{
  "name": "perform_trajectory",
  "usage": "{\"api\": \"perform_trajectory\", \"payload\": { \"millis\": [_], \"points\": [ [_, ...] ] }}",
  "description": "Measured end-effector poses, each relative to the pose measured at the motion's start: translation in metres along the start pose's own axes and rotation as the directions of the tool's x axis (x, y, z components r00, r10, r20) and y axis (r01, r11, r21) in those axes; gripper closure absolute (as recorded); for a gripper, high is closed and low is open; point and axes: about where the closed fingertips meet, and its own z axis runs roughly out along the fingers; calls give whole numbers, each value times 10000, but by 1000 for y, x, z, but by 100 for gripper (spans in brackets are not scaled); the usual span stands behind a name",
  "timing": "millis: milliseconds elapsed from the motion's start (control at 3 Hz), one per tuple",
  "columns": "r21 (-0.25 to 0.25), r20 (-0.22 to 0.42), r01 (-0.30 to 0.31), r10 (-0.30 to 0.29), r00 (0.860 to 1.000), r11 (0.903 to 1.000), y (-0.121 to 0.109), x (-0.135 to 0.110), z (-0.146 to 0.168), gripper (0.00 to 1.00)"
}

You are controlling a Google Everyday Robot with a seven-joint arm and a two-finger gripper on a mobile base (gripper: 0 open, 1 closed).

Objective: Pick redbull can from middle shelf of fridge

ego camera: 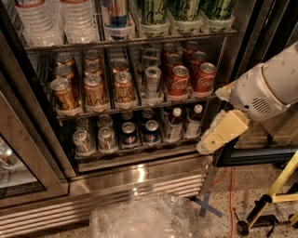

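Observation:
The redbull can (152, 82), slim and silver with a silver top, stands at the front of its lane on the middle shelf (135, 107) of the fridge (139, 174), whose door is open. Bronze-gold cans (95, 89) fill the lanes to its left and red cola cans (178, 82) those to its right. More slim silver cans stand behind it. My arm (267, 86) comes in from the right. Its beige gripper end (219, 135) hangs in front of the fridge's right door frame, to the right of and below the redbull can, apart from it.
Water bottles (77, 18) and green cans (186, 11) stand on the rack above. Dark-blue cans (129, 134) and small bottles (173, 124) stand on the rack below. A crumpled plastic bag (139, 218) lies on the floor in front. A yellow stand (274, 195) is at the right.

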Motion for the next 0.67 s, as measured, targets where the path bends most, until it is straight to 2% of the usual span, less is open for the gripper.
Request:
{"api": "perform_trajectory", "payload": {
  "millis": [333,667],
  "points": [
    [-338,1349,-586,626,9889,9977,-10,-18,21,0],
    [-480,1516,-670,735,9857,9966,-9,-21,24,0]
  ]
}}
